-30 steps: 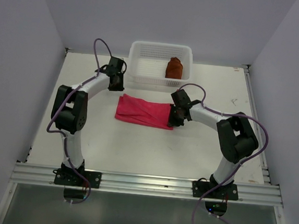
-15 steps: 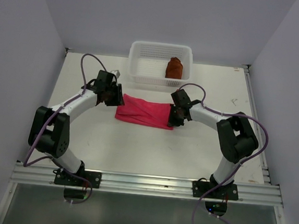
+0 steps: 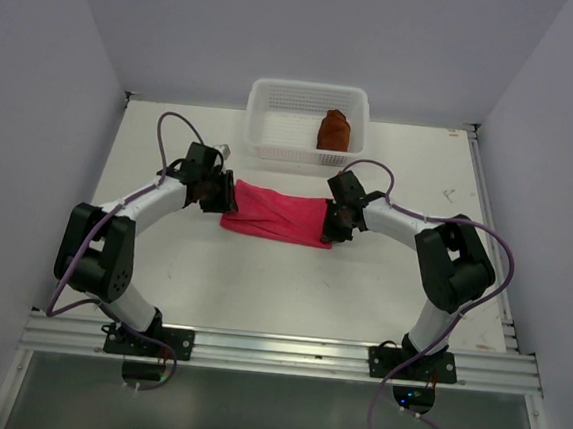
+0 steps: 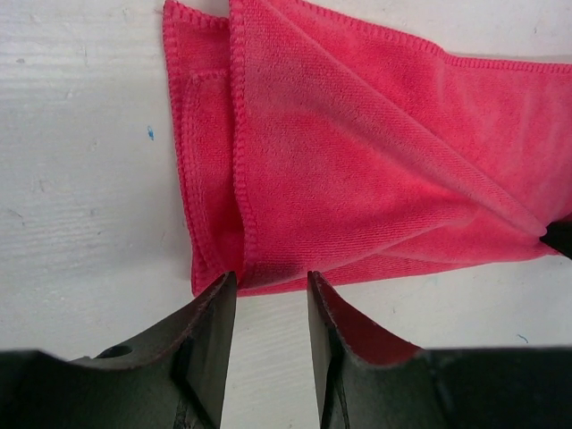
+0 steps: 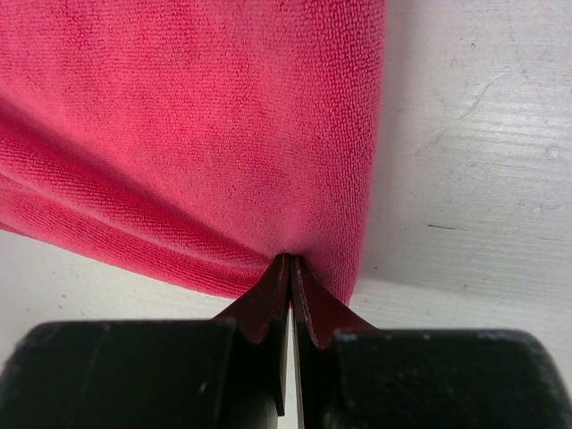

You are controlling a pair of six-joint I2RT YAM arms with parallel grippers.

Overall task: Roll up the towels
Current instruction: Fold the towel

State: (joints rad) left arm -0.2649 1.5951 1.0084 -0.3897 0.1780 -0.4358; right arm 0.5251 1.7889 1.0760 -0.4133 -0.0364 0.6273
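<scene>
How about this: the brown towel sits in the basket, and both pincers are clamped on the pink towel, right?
Not both. Only the right pincer is clamped on the pink towel; the left wrist view shows the left pincer open at its edge. The brown towel does sit in the basket.

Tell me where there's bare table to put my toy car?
Biggest bare patch: the table between the pink towel and the arm bases. Also right of the white basket. Crowded: the strip between basket and towel, with the left gripper and right gripper at the towel's ends.
</scene>
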